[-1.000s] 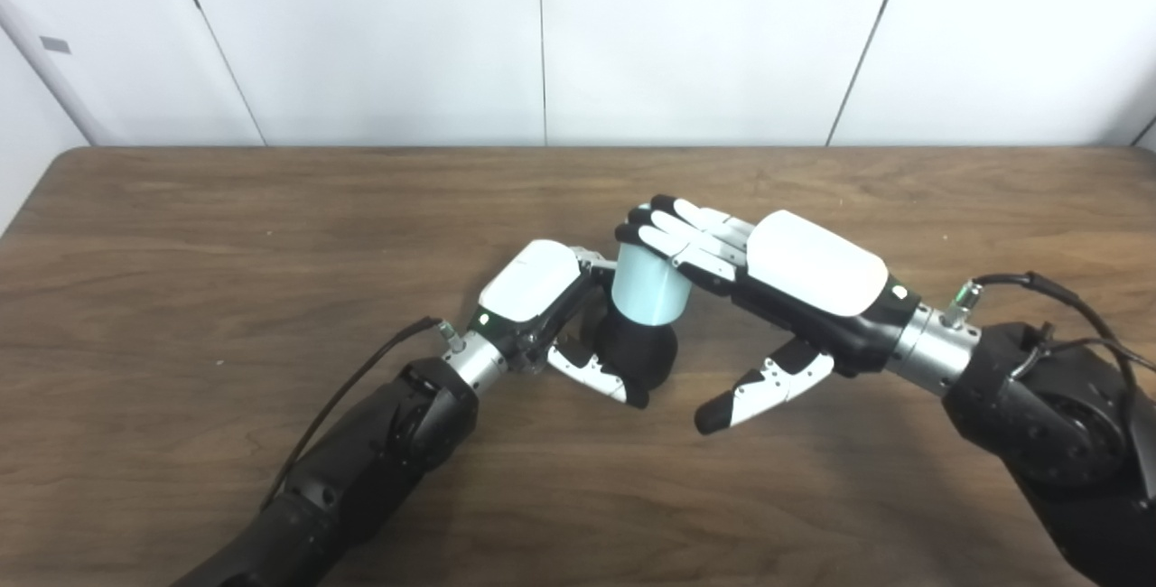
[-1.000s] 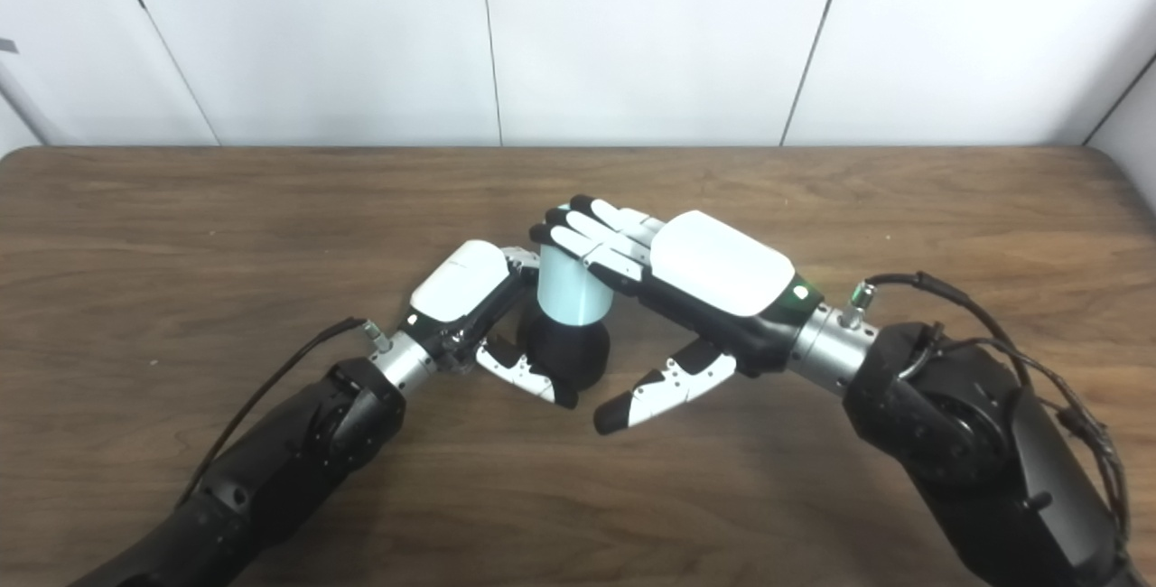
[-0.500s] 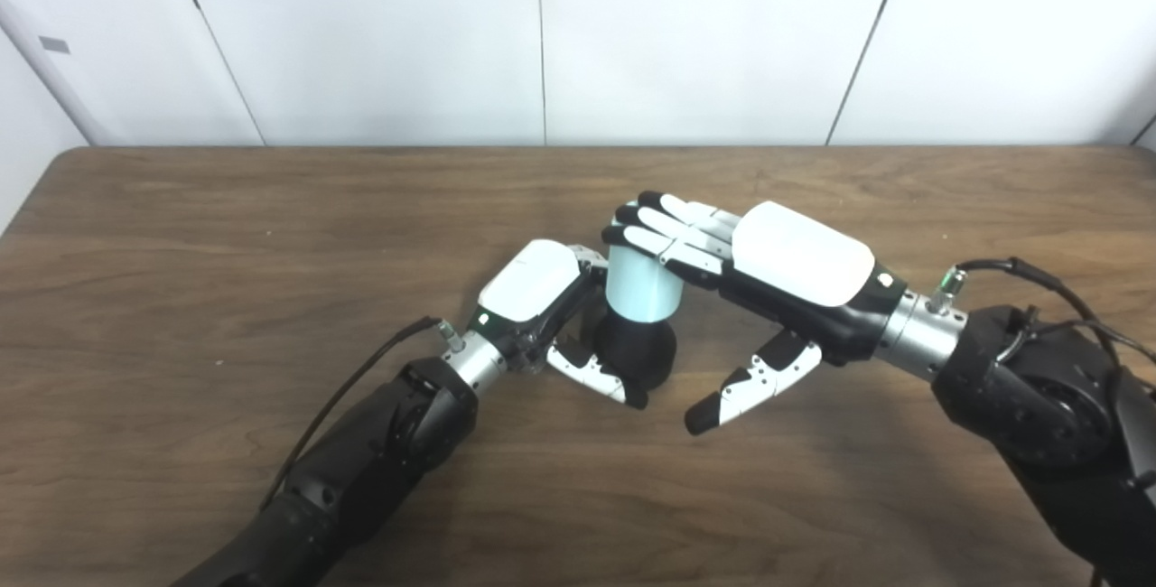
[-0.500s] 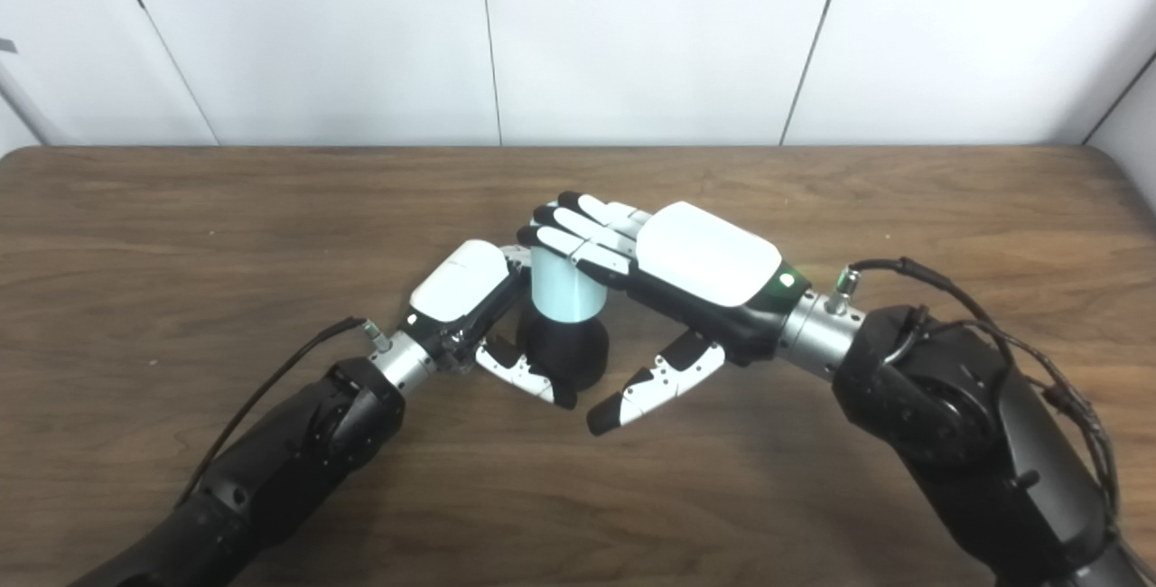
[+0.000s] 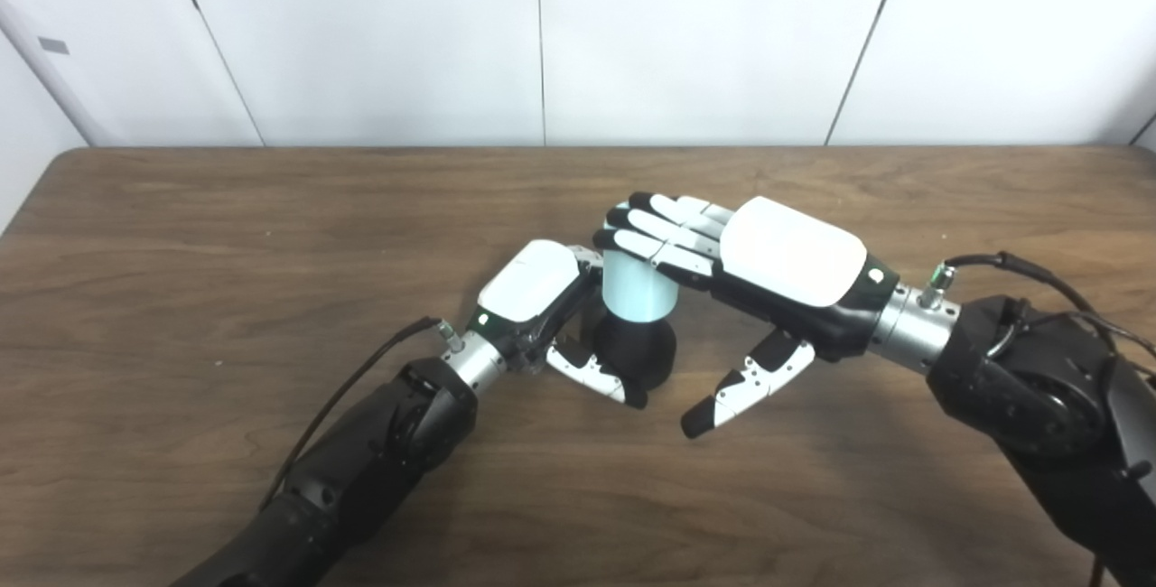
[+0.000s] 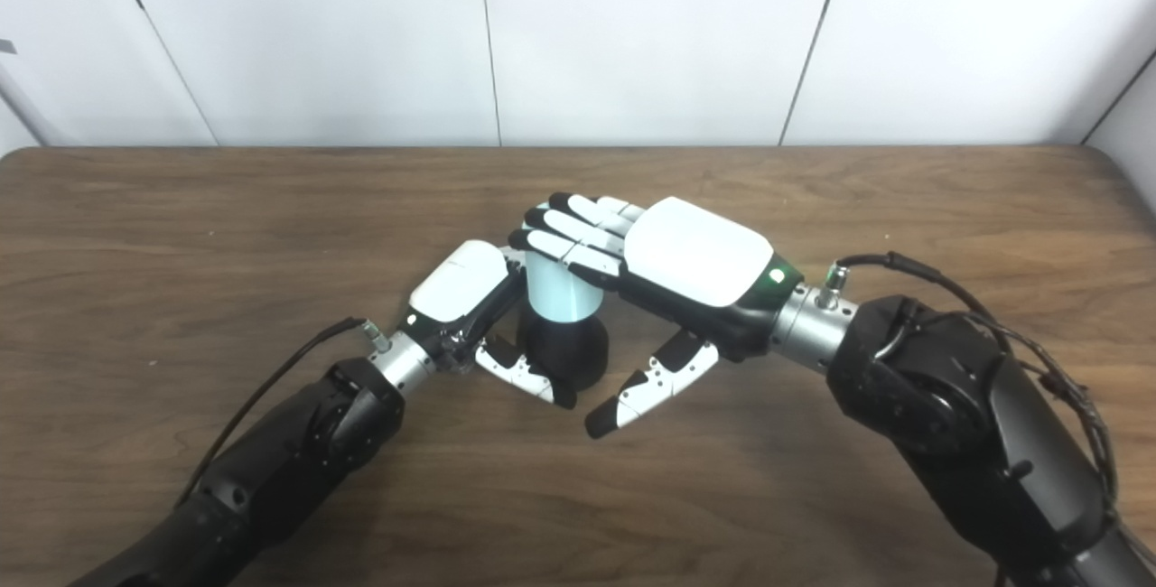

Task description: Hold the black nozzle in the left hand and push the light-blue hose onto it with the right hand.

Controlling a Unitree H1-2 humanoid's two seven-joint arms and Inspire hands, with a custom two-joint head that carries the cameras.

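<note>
Near the middle of the dark brown wood-grain tabletop (image 5: 226, 235) stands a rounded black plastic nozzle (image 5: 643, 350), upright, with a short light-blue cylindrical hose (image 5: 638, 289) seated on its top so that the two form one stack. The white-backed left hand (image 5: 542, 302) grips the black nozzle from its left side: its thumb curls around the front of the base, and its fingers (image 5: 591, 257) reach behind the stack, mostly hidden. It is closed on the nozzle, resting low, close to the tabletop.

The right hand (image 6: 673, 275) comes in from the right with its white back facing up. Its fingers (image 6: 564, 239) are stretched out nearly flat and side by side, lying across the top of the light-blue hose and covering its upper end. Its thumb hangs down apart from the rest, pointing at the tabletop just right of the nozzle and touching nothing. The hand grasps nothing; it is spread, pressing flat on the hose.
</note>
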